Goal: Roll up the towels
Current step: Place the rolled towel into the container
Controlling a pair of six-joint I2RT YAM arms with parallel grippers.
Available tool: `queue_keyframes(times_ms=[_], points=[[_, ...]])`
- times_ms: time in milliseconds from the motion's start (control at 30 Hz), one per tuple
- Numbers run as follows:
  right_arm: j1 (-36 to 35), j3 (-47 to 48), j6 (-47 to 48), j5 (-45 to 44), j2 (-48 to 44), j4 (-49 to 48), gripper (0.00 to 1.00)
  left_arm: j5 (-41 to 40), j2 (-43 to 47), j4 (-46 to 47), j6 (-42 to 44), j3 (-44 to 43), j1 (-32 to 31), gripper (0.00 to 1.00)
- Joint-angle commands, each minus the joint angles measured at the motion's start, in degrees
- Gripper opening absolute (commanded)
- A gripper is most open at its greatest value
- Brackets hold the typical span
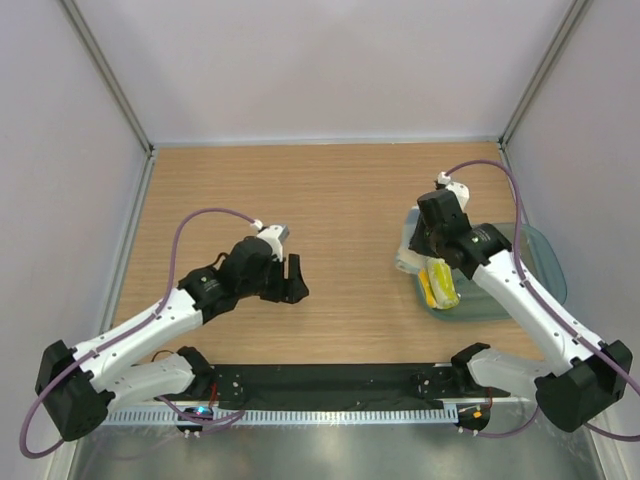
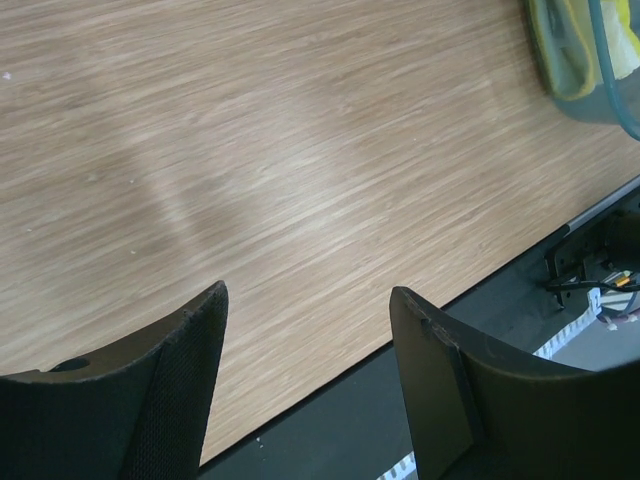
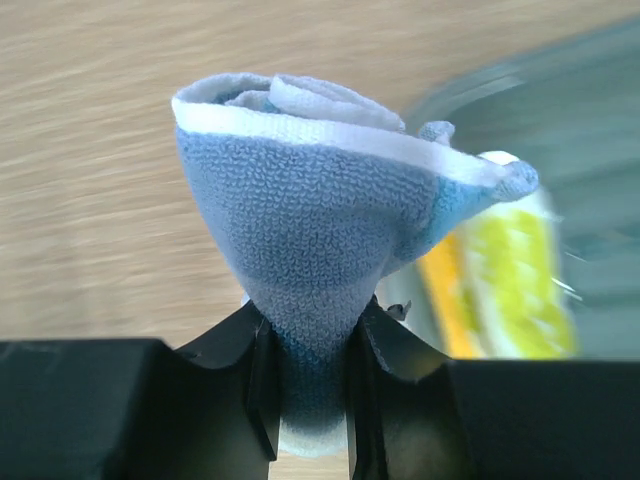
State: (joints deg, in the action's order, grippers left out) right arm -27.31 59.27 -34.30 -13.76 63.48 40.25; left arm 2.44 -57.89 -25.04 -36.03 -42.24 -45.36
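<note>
My right gripper (image 3: 310, 345) is shut on the light blue towel (image 3: 310, 220), which is rolled into a bundle with a white edge and bulges out above the jaws. From above, that gripper (image 1: 420, 250) holds the blue towel (image 1: 406, 256) at the left rim of the clear bluish tub (image 1: 545, 262). The yellow towel (image 1: 440, 286) lies rolled inside the tub, and the right wrist view shows it (image 3: 510, 270) just right of the blue roll. My left gripper (image 1: 292, 280) hangs open over bare wood near the table's front edge. Nothing is between its fingers (image 2: 190, 350).
A black strip (image 1: 330, 380) runs along the table's near edge between the arm bases. In the left wrist view the tub (image 2: 618, 75) with the yellow towel (image 2: 565, 45) shows at the top right corner. White walls with metal posts enclose the wooden table (image 1: 330, 200).
</note>
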Motion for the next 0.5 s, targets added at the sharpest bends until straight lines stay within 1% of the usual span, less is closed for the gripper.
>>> queue_keyframes(times_ms=[0, 67, 100, 267, 367, 400, 467], points=[[0.94, 2.87, -0.57, -19.79, 2.52, 19.94, 0.01, -1.64, 0.32, -6.59, 2.19, -3.81, 0.01, 0.67], [1.03, 1.39, -3.03, -22.35, 3.4, 22.5, 0.01, -2.0, 1.37, -8.17, 3.25, -4.34, 0.01, 0.67], [1.03, 0.77, -3.57, -24.28, 4.36, 22.85, 0.01, -3.65, 1.81, -8.62, 3.51, -4.34, 0.01, 0.67], [1.29, -0.99, -5.16, -25.7, 9.46, 22.33, 0.01, -5.95, 5.76, -11.17, 4.3, -2.94, 0.01, 0.67], [1.21, -0.47, -2.79, -22.55, 14.9, 20.05, 0.01, -6.65, 7.52, -11.44, 3.78, -2.15, 0.01, 0.67], [1.21, -0.38, -0.87, -20.28, 16.05, 18.83, 0.01, -6.83, 8.4, -11.18, 3.78, -2.06, 0.01, 0.67], [0.86, -0.38, 0.11, -13.87, 17.2, 15.22, 0.01, -7.88, 8.84, -11.35, 3.86, -2.06, 0.1, 0.67]])
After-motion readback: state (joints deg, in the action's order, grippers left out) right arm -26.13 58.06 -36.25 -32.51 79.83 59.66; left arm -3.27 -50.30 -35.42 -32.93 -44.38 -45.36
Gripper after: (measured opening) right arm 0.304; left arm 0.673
